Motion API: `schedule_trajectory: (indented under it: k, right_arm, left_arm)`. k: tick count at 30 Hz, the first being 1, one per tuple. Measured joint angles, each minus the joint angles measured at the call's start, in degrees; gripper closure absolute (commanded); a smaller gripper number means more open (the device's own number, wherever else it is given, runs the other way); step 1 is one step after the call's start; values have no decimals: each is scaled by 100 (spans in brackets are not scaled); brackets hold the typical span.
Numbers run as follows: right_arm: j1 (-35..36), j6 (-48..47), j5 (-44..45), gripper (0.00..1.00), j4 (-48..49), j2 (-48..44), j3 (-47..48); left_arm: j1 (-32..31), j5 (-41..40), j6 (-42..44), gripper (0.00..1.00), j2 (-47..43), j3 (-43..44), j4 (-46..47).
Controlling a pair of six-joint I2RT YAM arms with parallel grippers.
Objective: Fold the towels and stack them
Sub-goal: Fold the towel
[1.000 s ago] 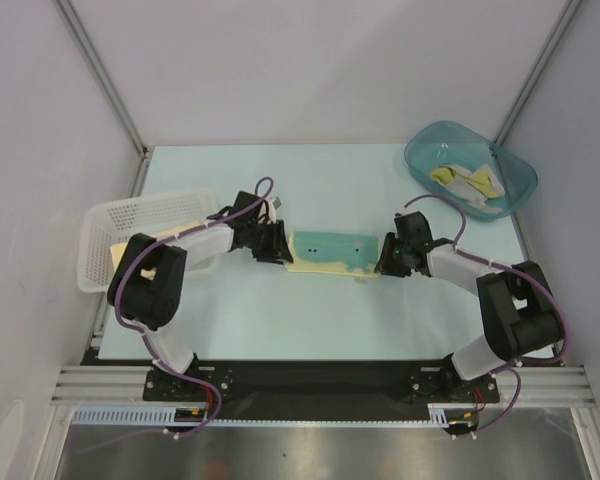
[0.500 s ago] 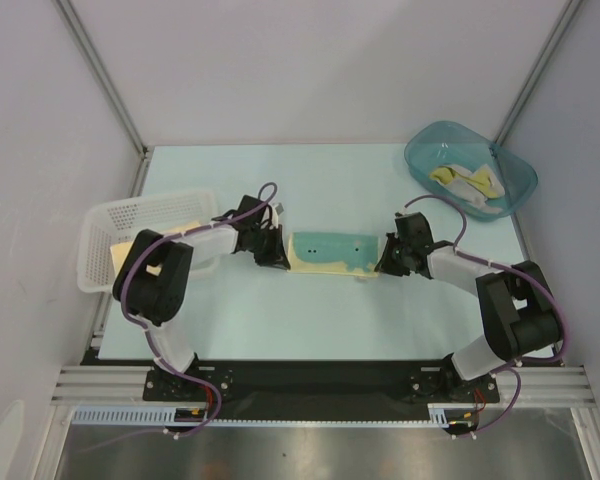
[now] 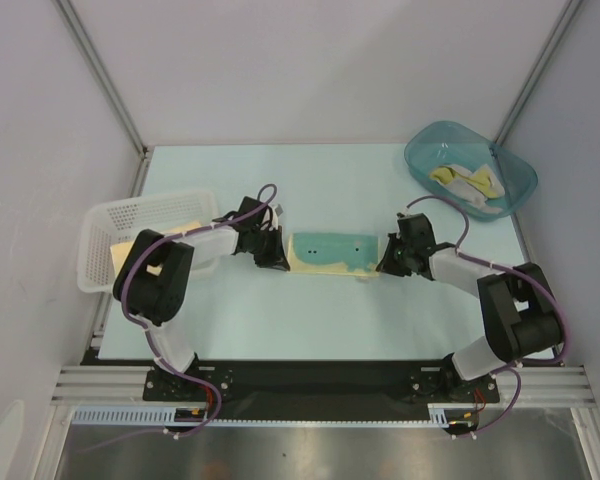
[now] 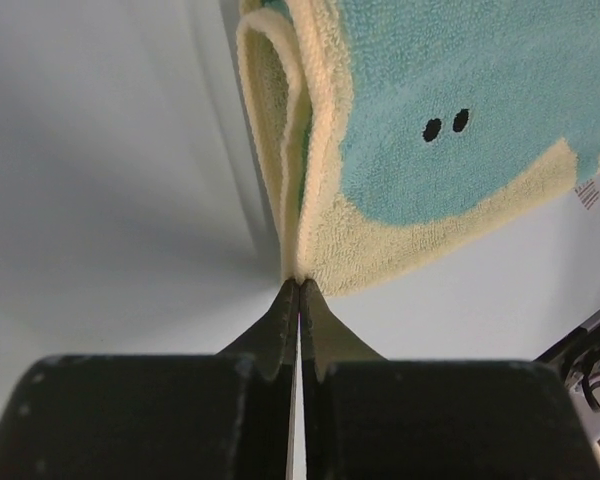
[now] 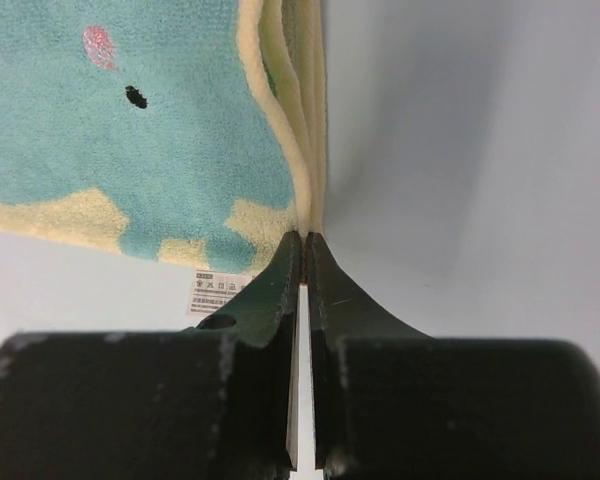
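A pale yellow and teal towel [image 3: 332, 250] lies folded in a long strip at the table's middle. My left gripper [image 3: 280, 256] is shut on its left near corner, seen in the left wrist view as the towel [image 4: 420, 150] pinched at the fingertips [image 4: 298, 283]. On the strip's right near corner my right gripper [image 3: 382, 264] is shut; its wrist view shows the towel [image 5: 130, 130], its white label [image 5: 217, 293] and the fingertips [image 5: 303, 238]. More towels, yellow and white, [image 3: 467, 186] sit crumpled in the teal tub [image 3: 510, 165]. A yellow towel [image 3: 130, 248] lies in the white basket [image 3: 115, 215].
The white mesh basket sits at the table's left edge, beside the left arm. At the far right corner stands the teal tub. White walls close in the back and both sides.
Both grippers have closed on the near corners of the teal towel. The left gripper edged slightly toward the strip's end.
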Motion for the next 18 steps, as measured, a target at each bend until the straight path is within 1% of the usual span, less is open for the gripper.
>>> schedule_trajectory:
  k: [1, 2, 3, 4, 5, 6, 7, 11, 15, 18]
  right_arm:
    - [-15, -13, 0, 100, 7, -26, -22]
    - [-31, -20, -2, 100, 9, -50, -39]
    - [-46, -35, -4, 100, 9, -76, -57]
    - [-55, -63, -44, 94, 11, -98, -70]
    - [-68, -133, -114, 88, 9, -111, -76]
    - [-83, -181, -192, 82, 9, -116, -76]
    - [-101, -238, -267, 74, -9, -120, -74]
    - [-146, -380, -396, 69, -295, -203, -39]
    - [-208, -428, -382, 71, -787, -304, 254]
    - [-247, -437, -411, 73, -1084, -326, 673]
  left_arm:
    - [-2, -20, 0, 100, -2, 0, -7]
    - [-9, -28, 0, 97, -2, 2, -7]
    - [-15, -33, 2, 90, -7, 2, -7]
    - [-20, -33, 4, 82, -11, 2, -9]
    - [-24, -39, -2, 63, -15, 7, -31]
    - [-31, -46, 37, 56, -20, 9, -61]
    - [-31, -79, 22, 53, -28, 13, -127]
    - [-24, -201, 55, 52, -46, 461, -717]
    - [46, -350, 157, 53, -46, 1174, -1130]
    - [129, -332, 212, 56, -44, 1679, -1209]
